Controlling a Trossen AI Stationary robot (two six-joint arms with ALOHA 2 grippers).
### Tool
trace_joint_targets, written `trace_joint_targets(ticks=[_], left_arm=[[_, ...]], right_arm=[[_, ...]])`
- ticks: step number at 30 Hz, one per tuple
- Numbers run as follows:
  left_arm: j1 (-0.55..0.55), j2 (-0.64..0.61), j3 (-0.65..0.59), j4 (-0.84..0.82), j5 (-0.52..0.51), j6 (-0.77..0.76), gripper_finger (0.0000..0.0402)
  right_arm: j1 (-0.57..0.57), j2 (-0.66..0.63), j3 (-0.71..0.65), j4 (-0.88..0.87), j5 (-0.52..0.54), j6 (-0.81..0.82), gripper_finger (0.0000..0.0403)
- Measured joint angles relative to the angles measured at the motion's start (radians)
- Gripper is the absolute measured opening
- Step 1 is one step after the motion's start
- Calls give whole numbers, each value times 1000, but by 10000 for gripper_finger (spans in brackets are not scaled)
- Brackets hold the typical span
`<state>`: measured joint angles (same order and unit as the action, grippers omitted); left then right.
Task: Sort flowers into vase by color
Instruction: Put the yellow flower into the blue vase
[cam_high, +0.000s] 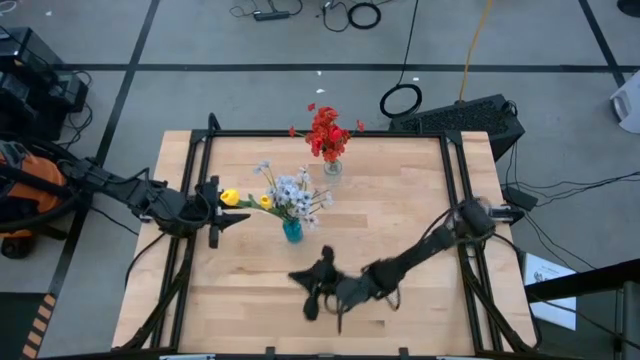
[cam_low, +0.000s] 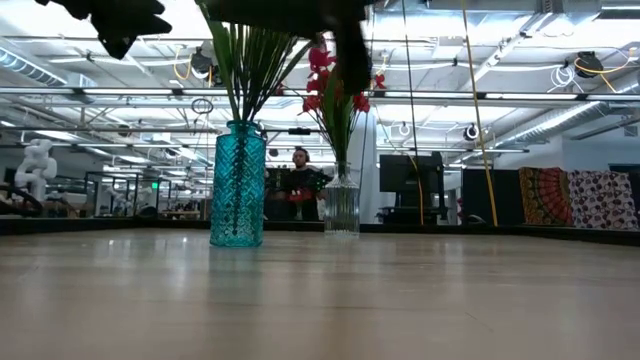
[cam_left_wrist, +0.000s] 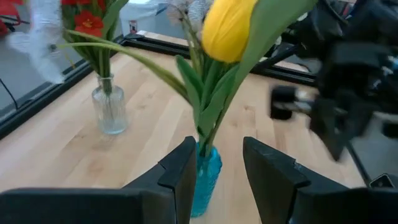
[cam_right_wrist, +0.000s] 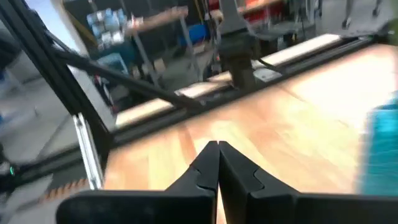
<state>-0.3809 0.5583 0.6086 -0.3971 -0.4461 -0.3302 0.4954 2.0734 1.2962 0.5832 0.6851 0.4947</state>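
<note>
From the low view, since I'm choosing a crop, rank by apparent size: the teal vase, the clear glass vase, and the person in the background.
1. Teal vase, clearly the largest.
2. Clear glass vase, shorter and narrower, though it stands farther from the camera.
3. Person, about as tall in frame as the glass vase and partly hidden, so this order is unsure.

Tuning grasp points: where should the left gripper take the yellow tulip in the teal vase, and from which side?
Grip the bare green stalk just under the yellow tulip, above the teal vase rim. The bloom leans out toward the left gripper, so coming in level from the left side, fingers straddling the stalk, looks best. The bud would likely crush, and the leaves are floppy.
</note>
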Motion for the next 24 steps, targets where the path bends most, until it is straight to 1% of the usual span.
trace_joint_targets(ticks=[2,5,9,13,18,21,24], left_arm=[[0,28,0,40,-3,1,139],[0,77,0,86,-44,11,139],[0,142,0,168,-108,26,139],[-1,184,0,236,-112,25,139],[-1,185,0,268,-111,23,139],[-1,177,0,271,-113,23,139],[-1,179,0,272,-139,24,139]], right_arm=[[-16,-101,-87,-61,-59,3,0],[-28,-252,-226,-81,-114,-35,0],[-30,-437,-412,-79,-116,-54,0],[-29,-583,-569,-80,-116,-14,0],[-29,-683,-685,-81,-116,17,0],[-29,-707,-718,-81,-120,15,0],[-29,-709,-725,-86,-147,2,0]])
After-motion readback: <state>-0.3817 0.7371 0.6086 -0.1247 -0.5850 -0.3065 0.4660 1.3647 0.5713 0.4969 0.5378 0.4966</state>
